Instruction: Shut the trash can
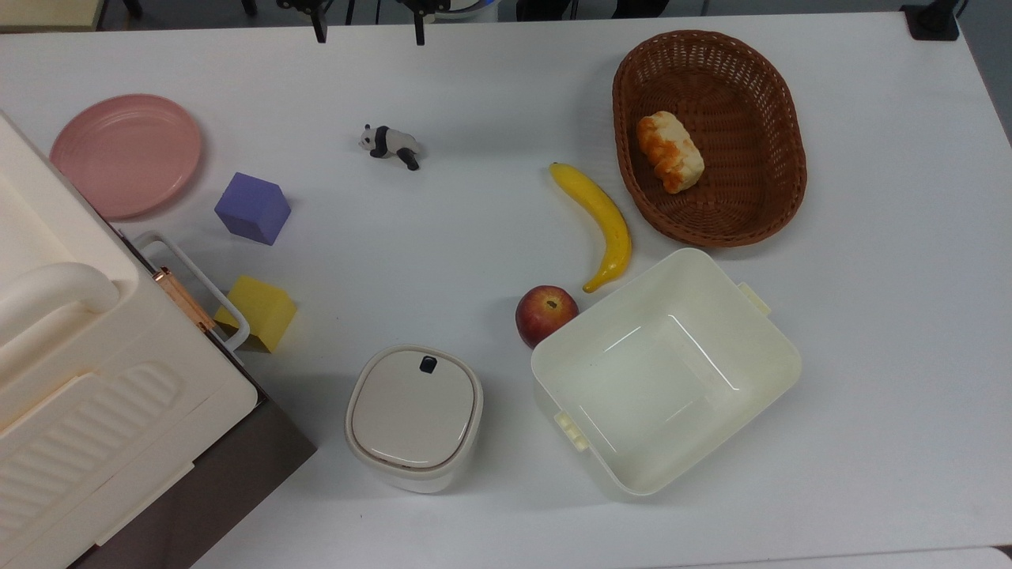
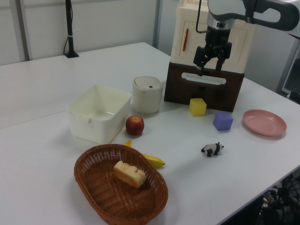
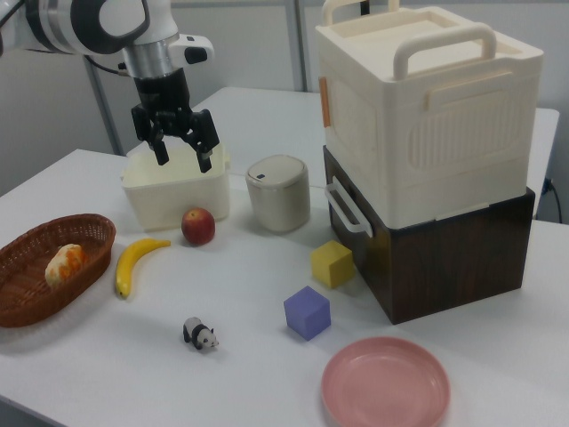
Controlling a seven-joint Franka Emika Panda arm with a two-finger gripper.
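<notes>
While hanging high with fingers spread and nothing held, gripper [image 3: 182,147] sits at twelve o'clock in the top view [image 1: 368,28]. At six o'clock there, bin [image 1: 413,417] with lid flat down, tub [image 1: 666,371] at its three o'clock, apple [image 1: 545,314] between, yellow block [image 1: 261,311] toward ten.

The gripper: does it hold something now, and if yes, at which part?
Nothing is held. The gripper hangs open and empty above the table, apart from the trash can, whose lid lies flat.
</notes>
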